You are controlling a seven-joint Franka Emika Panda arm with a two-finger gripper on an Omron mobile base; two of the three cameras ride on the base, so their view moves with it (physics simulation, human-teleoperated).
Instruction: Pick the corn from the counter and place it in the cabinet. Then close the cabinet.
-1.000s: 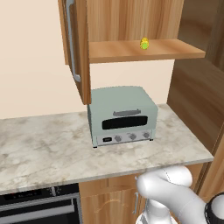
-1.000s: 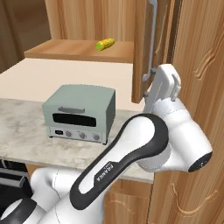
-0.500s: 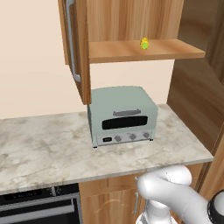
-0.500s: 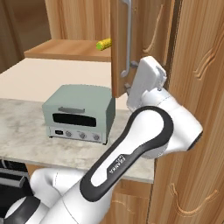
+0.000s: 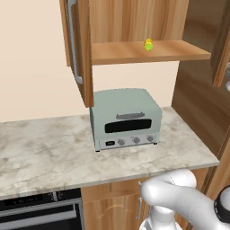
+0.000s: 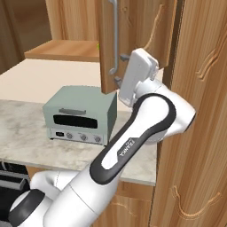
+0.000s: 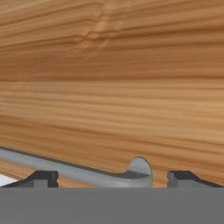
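Observation:
The corn (image 5: 148, 44) lies on the shelf inside the cabinet (image 5: 148, 53), above the toaster oven. The cabinet's left door (image 5: 77, 49) stands wide open. Its right door (image 6: 108, 44) is swung partway shut, and its silver bar handle (image 6: 115, 40) faces the arm. My gripper (image 6: 121, 68) is open and pressed against that door beside the handle. In the hand view the door's wood (image 7: 112, 87) is very close, and the handle's end (image 7: 138, 170) sits between my fingertips (image 7: 41, 177). The door hides most of the corn in the right base view.
A pale green toaster oven (image 5: 126, 123) stands on the marbled counter (image 5: 49, 152) under the cabinet. A tall dark wood panel (image 5: 202, 90) bounds the counter on the right. A black oven front (image 5: 40, 213) sits below the counter at the left.
The right cabinet door has swung further shut to the left, with my hand moving along against it. It now covers the corn in the right base view.

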